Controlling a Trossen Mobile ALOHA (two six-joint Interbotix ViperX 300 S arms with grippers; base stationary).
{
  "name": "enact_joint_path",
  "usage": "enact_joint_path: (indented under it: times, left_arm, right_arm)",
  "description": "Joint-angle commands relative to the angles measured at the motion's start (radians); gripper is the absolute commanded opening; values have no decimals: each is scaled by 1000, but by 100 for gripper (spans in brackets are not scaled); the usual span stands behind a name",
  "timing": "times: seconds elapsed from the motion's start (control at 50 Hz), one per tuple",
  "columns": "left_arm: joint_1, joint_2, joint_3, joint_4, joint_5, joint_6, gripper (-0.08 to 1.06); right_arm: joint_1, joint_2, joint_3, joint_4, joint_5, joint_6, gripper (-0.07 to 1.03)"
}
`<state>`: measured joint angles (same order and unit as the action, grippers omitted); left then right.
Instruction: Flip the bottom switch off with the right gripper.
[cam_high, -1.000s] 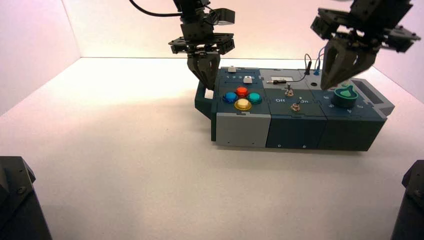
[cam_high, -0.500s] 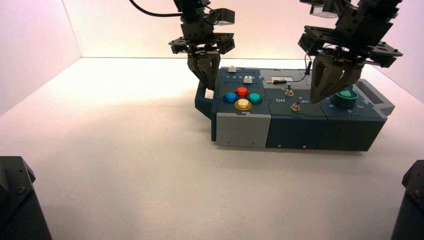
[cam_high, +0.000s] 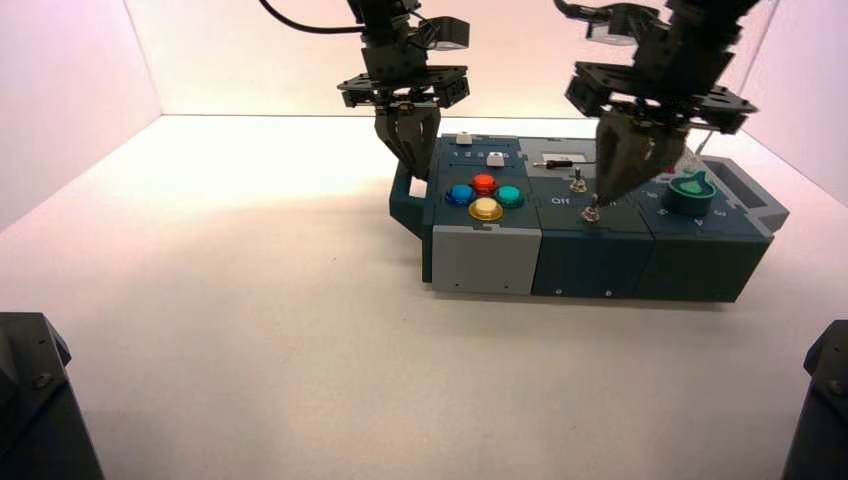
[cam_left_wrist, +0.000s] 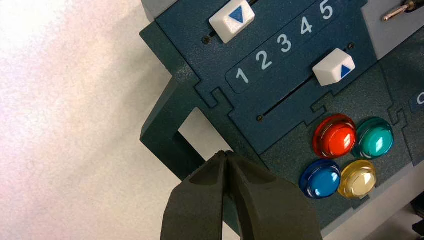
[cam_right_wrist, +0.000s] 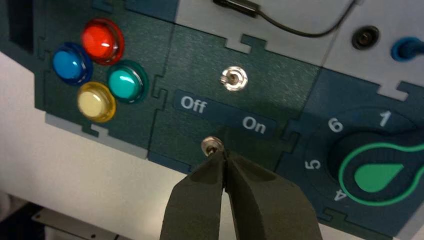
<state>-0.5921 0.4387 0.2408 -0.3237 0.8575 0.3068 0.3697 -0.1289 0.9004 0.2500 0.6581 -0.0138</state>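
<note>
The bottom switch (cam_right_wrist: 212, 145) is a small silver toggle on the dark teal panel, just below the white words 'Off' and 'On'; it also shows in the high view (cam_high: 591, 212). My right gripper (cam_right_wrist: 224, 154) is shut, its tips right beside the toggle on the 'On' side, touching or nearly touching it; in the high view the right gripper (cam_high: 603, 196) hangs over the box's middle. The twin top switch (cam_right_wrist: 233, 78) stands farther back. My left gripper (cam_left_wrist: 226, 154) is shut and empty, held over the box's left handle (cam_left_wrist: 167, 125).
The box (cam_high: 590, 262) bears four round buttons (cam_right_wrist: 100, 67), two white sliders (cam_left_wrist: 332, 66) by numbers 1 to 5, a green knob (cam_right_wrist: 382, 172) with numbers round it, and a black wire (cam_right_wrist: 295, 31) at the back.
My right gripper has moved left and down, from above the green knob to the bottom switch. The left arm has not moved.
</note>
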Motion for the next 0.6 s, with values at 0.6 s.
enact_joint_path:
  times: [0.6]
  left_arm:
    - [-8,6,-26,-5,-11,2,-3]
  right_arm:
    - [21,-6,-71,-26,23,5,-2]
